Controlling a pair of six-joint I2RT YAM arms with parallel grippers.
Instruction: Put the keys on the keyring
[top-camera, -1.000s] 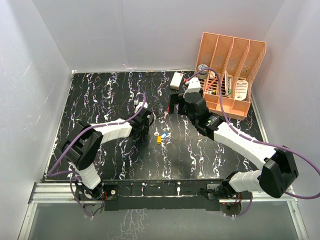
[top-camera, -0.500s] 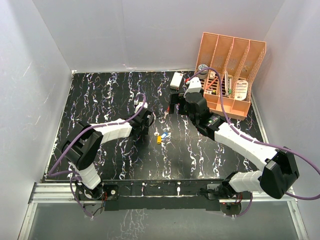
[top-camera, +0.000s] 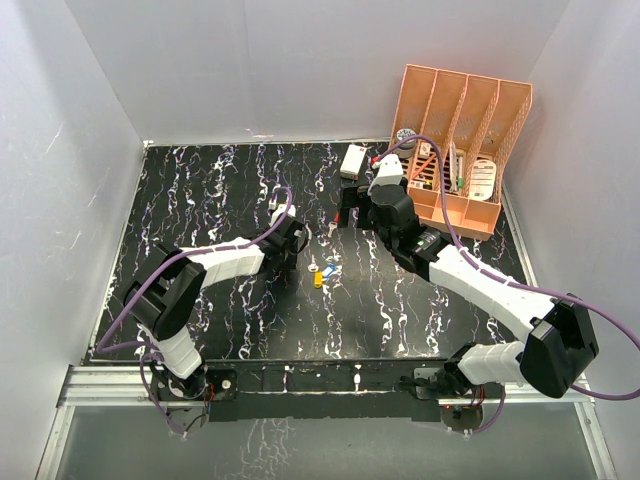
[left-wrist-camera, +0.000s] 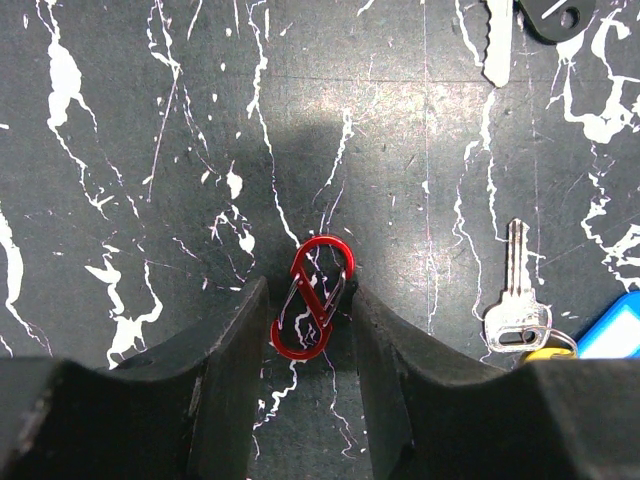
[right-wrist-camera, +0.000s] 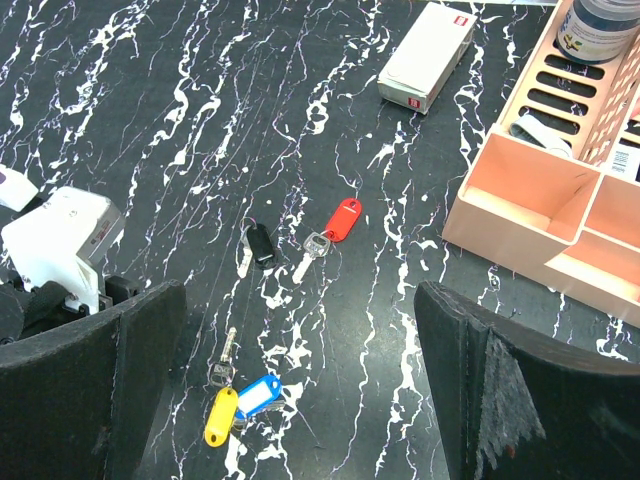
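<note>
The red keyring (left-wrist-camera: 313, 298) lies slantwise on the black marbled table between my left gripper's (left-wrist-camera: 310, 320) fingers, which are open around it. A silver key (left-wrist-camera: 515, 290) with yellow and blue heads beside it lies just to its right. In the right wrist view I see the yellow-headed key (right-wrist-camera: 220, 416), the blue-headed key (right-wrist-camera: 258, 394), a black-headed key (right-wrist-camera: 259, 245) and a red-headed key (right-wrist-camera: 343, 220). My right gripper (right-wrist-camera: 300, 400) is wide open and empty above them. From above, the left gripper (top-camera: 296, 255) sits left of the key cluster (top-camera: 320, 274).
A white rectangular box (right-wrist-camera: 426, 55) lies at the back of the table. An orange file organiser (top-camera: 462, 140) with small items stands at the back right. White walls enclose the table on three sides. Purple cables trail along both arms.
</note>
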